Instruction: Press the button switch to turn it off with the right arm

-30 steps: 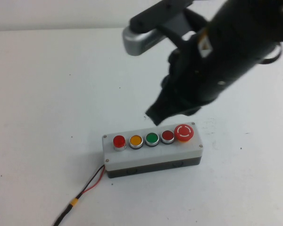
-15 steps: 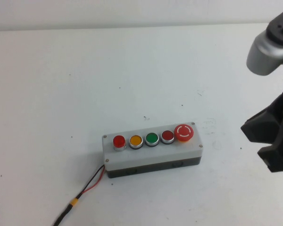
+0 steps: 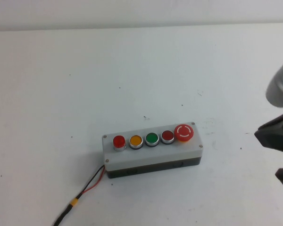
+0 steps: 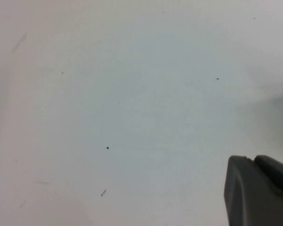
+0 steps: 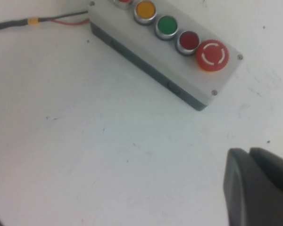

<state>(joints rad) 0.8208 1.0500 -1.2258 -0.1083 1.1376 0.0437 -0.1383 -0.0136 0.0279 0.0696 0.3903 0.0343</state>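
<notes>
The switch (image 3: 152,150) sits on the white worktop (image 3: 61,84), toward the near middle, long side facing the robot, with its red-black wires (image 3: 92,184) running off to the near left corner. No button is being touched, and no lamp state shows whether the press is done; the switch state cannot be confirmed. The right gripper (image 3: 279,150) sits at the right edge of the high view, well apart from the switch; its fingers are closed on nothing. The left gripper (image 4: 259,188) hangs over bare worktop, likewise closed. Open worktop surrounds the switch on all sides, so an approach from the right looks unobstructed.
</notes>
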